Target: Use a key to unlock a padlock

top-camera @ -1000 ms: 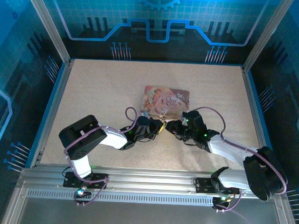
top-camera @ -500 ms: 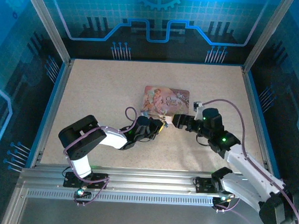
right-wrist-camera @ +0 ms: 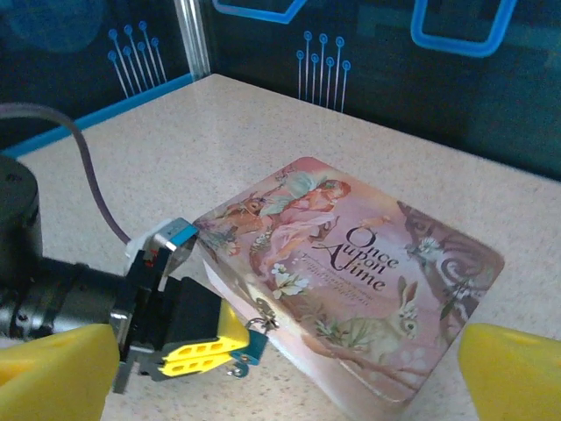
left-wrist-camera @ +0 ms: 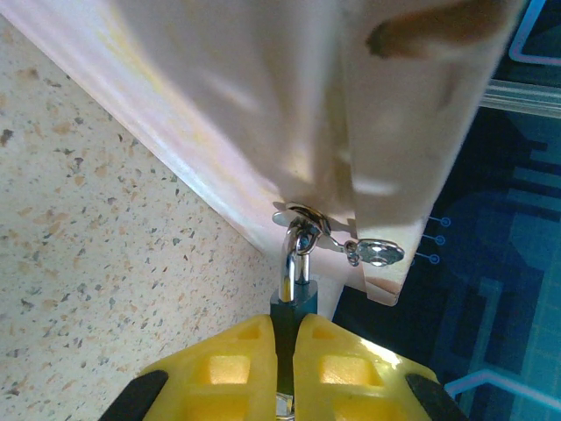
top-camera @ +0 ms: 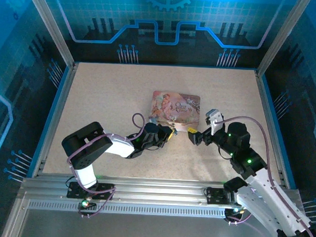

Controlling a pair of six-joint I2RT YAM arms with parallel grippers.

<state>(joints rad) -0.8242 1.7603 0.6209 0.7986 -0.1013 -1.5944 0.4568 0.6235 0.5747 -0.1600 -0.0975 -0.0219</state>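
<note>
The small dark teal padlock hangs by its silver shackle from the hasp on the front edge of the pink picture tin. My left gripper is shut on the padlock's body, a yellow pad on each side. It also shows in the right wrist view, where the left gripper holds the padlock up at the tin's front edge. A tiny grey metal bit, apparently the key, sticks out under the padlock. My right gripper stands open and apart, to the right of the tin's front corner.
The tin lies flat mid-table, lid closed. A shiny latch tab juts from its hasp. Blue walls and metal posts ring the speckled table. The left arm's cable loops beside the tin.
My right gripper has drawn back to the right, away from the padlock and the left gripper, and its arm has swung outward. The left gripper has kept its hold.
</note>
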